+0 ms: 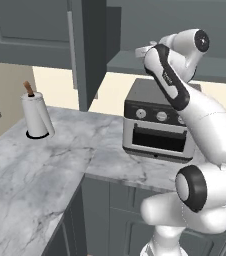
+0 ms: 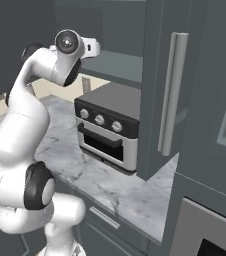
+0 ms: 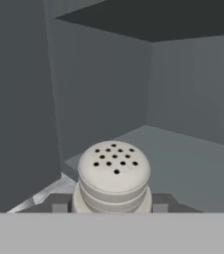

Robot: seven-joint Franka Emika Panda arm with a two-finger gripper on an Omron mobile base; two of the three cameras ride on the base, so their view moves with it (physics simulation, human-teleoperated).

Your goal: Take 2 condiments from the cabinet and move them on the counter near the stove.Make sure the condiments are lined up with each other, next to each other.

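A short pale beige condiment jar (image 3: 114, 178) with a holed lid sits low in the hand view, between my gripper's (image 3: 112, 204) two dark fingers (image 3: 59, 202), which are shut on it. Behind it are the grey walls and shelf of the cabinet (image 3: 99, 89) interior. In the base views the arm reaches up to the open cabinet shelf (image 1: 130, 62), whose door (image 2: 172, 95) with its long silver handle stands swung out. The marble counter (image 1: 45, 165) lies below. The stove is out of view.
A steel toaster oven (image 1: 157, 122) with knobs stands on the counter right under the cabinet shelf. A white paper-towel roll (image 1: 36, 115) stands at the far left by the wall. The open cabinet door (image 1: 87, 50) hangs between the two.
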